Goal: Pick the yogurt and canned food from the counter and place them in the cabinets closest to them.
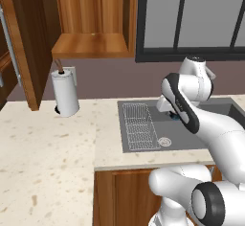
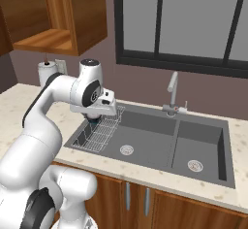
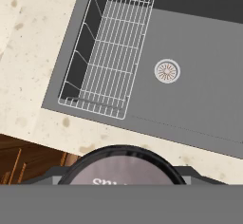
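- The counter (image 1: 48, 163) is beige stone speckled with brown.
- The sink (image 2: 145, 148) below the pincer is dark grey, holding a white wire rack (image 3: 107, 52).
- The canned food (image 3: 123, 168) has a dull grey-lilac top with a dark rim.
- The cabinets (image 1: 93, 21) are reddish-brown wood.
- The paper-towel roll (image 1: 65, 93) is white.

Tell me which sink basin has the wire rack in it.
The wider basin on the paper-towel side holds the wire rack; the narrower basin beyond the faucet shows just its drain.
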